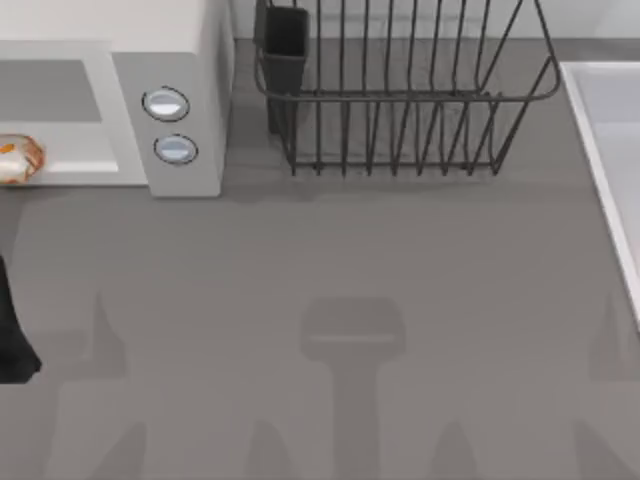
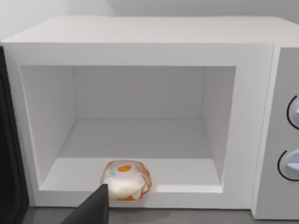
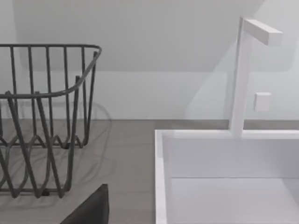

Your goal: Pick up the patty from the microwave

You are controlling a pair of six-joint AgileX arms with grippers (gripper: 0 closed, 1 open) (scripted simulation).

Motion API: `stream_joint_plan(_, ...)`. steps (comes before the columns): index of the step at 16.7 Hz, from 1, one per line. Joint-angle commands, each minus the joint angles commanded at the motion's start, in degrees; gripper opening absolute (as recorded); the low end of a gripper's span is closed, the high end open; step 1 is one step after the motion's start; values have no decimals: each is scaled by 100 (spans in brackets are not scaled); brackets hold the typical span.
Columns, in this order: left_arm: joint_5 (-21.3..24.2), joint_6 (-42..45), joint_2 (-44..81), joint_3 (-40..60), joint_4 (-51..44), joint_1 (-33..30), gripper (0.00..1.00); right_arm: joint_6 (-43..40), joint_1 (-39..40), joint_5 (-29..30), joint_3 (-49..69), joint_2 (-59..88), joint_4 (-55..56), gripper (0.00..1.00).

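The microwave [image 1: 185, 60] stands at the back left of the table, white, with two round dials on its front panel. It is open, showing a pale interior [image 2: 140, 107]. The patty [image 2: 125, 179], orange-brown with pale patches, lies on the front edge of the microwave floor, and I see it at the top view's left edge [image 1: 15, 160]. A dark part of my left gripper [image 2: 93, 207] hangs just in front of and below the patty, apart from it. My left arm [image 1: 12, 340] is at the table's left edge. A dark part of my right gripper [image 3: 91, 207] sits low near the sink.
A black wire rack [image 1: 400, 100] stands at the back middle, with a dark cup [image 1: 285, 40] at its left end. A white sink [image 3: 224, 177] with a tall tap [image 3: 240, 74] lies along the right edge. The microwave's dark door [image 2: 9, 154] hangs open beside the cavity.
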Motion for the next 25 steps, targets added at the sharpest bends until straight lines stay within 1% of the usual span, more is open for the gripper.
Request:
stream_joint_plan(5, 14, 6, 166, 56, 85, 12, 100, 0, 0, 0, 0, 0, 0, 100)
stream_joint_plan(7, 48, 19, 555, 187, 286, 40, 100, 0, 0, 0, 0, 0, 0, 100)
stream_joint_plan(10, 132, 52, 1536, 519, 793, 112, 100, 0, 0, 0, 0, 0, 0, 100)
stream_joint_plan(15, 336, 132, 3916, 1322, 2020, 285, 100, 0, 0, 0, 0, 0, 0, 100)
stream_joint_plan(25, 835, 329, 9745, 3288, 5026, 709, 100, 0, 0, 0, 0, 0, 0, 100)
